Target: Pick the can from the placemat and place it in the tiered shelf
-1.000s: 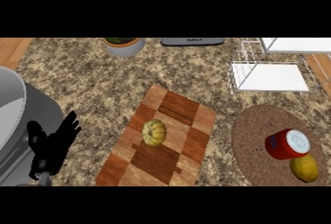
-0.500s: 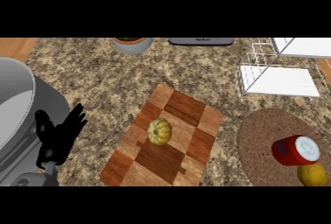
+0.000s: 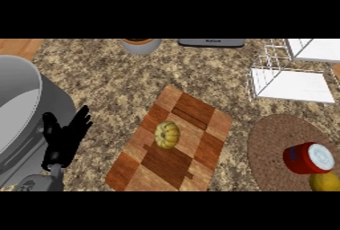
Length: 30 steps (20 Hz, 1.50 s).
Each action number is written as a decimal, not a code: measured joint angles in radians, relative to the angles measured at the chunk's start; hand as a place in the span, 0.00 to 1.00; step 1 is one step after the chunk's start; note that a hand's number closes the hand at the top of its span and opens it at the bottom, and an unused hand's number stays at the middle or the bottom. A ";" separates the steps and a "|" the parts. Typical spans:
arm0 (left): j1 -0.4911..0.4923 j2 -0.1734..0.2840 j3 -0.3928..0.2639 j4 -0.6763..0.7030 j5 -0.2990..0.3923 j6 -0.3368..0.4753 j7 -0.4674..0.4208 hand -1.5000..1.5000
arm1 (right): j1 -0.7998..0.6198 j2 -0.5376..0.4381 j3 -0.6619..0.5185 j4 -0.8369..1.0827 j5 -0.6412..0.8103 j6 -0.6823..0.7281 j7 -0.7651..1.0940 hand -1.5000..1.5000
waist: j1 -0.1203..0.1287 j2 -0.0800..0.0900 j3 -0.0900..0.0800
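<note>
Count: 1 can (image 3: 309,158), 1 placemat (image 3: 272,143), 1 shelf (image 3: 292,74), 1 lemon (image 3: 325,182), 1 board (image 3: 174,141), 1 small pumpkin (image 3: 167,134), 1 pot (image 3: 140,45), 1 grey appliance (image 3: 211,42), 1 robot hand (image 3: 65,139) showing, all on 1 bench (image 3: 113,81).

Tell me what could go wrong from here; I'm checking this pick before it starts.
The red can stands upright on the placemat, so it may tip when touched. A yellow fruit sits right against it and could be knocked. Only the left hand shows, open, far across the counter from the can.
</note>
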 measured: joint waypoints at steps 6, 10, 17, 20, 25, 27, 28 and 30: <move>0.008 0.000 0.004 -0.035 -0.002 -0.003 0.029 0.50 | -0.153 0.010 0.150 0.107 0.060 0.037 0.059 0.00 | -0.001 -0.003 0.001; 0.013 -0.011 0.010 -0.029 -0.007 -0.003 0.024 0.50 | -0.229 0.038 0.231 0.158 0.114 0.057 0.098 0.00 | -0.008 -0.005 0.001; 0.023 -0.010 0.024 -0.013 -0.015 -0.015 0.010 0.50 | -0.312 0.096 0.307 0.237 0.223 0.078 0.148 0.00 | -0.015 -0.006 0.000; 0.016 -0.007 0.033 -0.007 -0.015 -0.021 0.015 0.50 | -0.354 0.121 0.321 0.278 0.252 0.091 0.159 0.00 | -0.018 -0.007 0.001; 0.042 -0.017 0.031 -0.029 -0.028 -0.016 0.009 0.50 | -0.398 0.198 0.358 0.351 0.326 0.094 0.155 0.00 | -0.020 -0.008 0.001; 0.028 -0.020 0.038 -0.019 -0.029 -0.013 0.013 0.50 | -0.394 0.218 0.363 0.358 0.348 0.100 0.155 0.00 | -0.026 -0.009 0.001; 0.025 -0.018 0.044 -0.014 -0.028 -0.017 0.012 0.50 | -0.401 0.232 0.364 0.380 0.360 0.100 0.151 0.00 | -0.027 -0.009 0.001; 0.022 -0.015 0.051 -0.010 -0.027 -0.025 0.009 0.50 | -0.410 0.248 0.359 0.410 0.377 0.107 0.149 0.00 | -0.028 -0.009 0.001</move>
